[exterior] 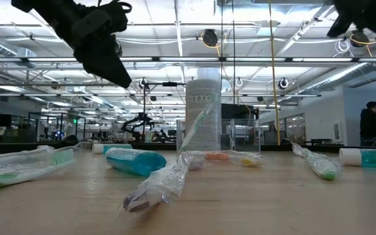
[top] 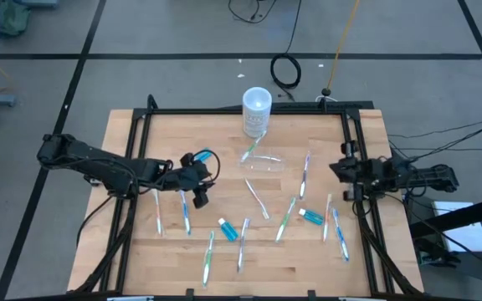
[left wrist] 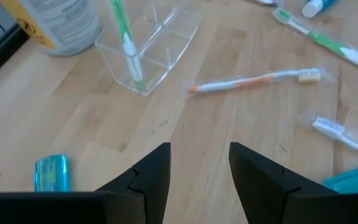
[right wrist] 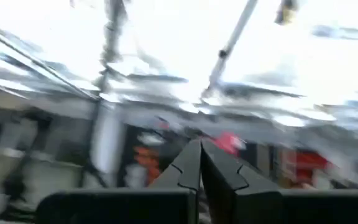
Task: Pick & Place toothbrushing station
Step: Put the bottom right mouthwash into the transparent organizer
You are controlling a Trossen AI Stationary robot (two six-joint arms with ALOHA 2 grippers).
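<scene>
The clear plastic container stands on the table right of centre toward the far edge, with one green toothbrush leaning in it; it also shows in the left wrist view. Several wrapped toothbrushes and blue white-capped tubes lie scattered on the wood. My left gripper hovers open and empty well above the table, left of the container, and its fingers show in the left wrist view. My right gripper is shut and empty at the right edge, raised, its wrist view facing the room.
A tall white cylinder stands at the far edge just behind the container. An orange-handled toothbrush lies near the container. A black frame runs around the table. Bare wood lies between the left gripper and the container.
</scene>
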